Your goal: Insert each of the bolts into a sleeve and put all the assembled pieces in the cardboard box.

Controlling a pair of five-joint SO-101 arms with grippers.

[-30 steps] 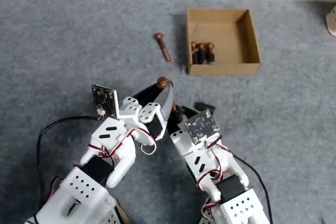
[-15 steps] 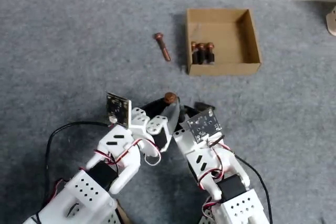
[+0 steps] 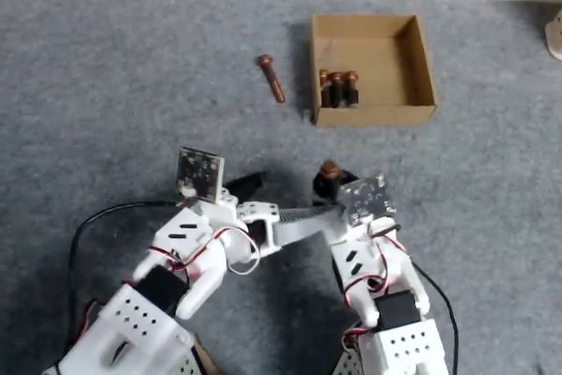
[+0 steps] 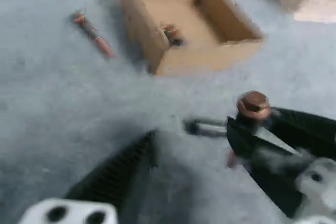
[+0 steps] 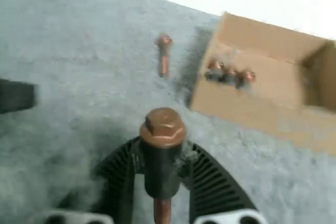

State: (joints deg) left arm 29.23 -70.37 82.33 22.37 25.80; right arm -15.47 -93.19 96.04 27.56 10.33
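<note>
My right gripper [image 5: 161,174] is shut on a black sleeve [image 5: 161,163] held upright, with a copper bolt [image 5: 163,127] standing in it. In the high view this sleeve and bolt [image 3: 328,173] sit mid-table, below the cardboard box [image 3: 420,54]. My left gripper [image 3: 299,198] is open just left of it, one finger [image 3: 248,183] spread wide. The left wrist view shows the held bolt [image 4: 253,105] near the right gripper. A loose bolt [image 3: 272,78] lies left of the box. Three assembled pieces [image 3: 338,87] rest inside the box.
Grey carpet [image 3: 105,85] covers the table. A short dark piece [image 4: 203,127] lies on the carpet near the held sleeve. The box's front wall [image 3: 373,116] stands between the grippers and its inside. A pale object [image 3: 555,34] sits at the far right edge.
My left gripper carried the bolt rightward to the right gripper, then let go and opened. The bolt now stands in the sleeve, and the right gripper has shifted slightly right.
</note>
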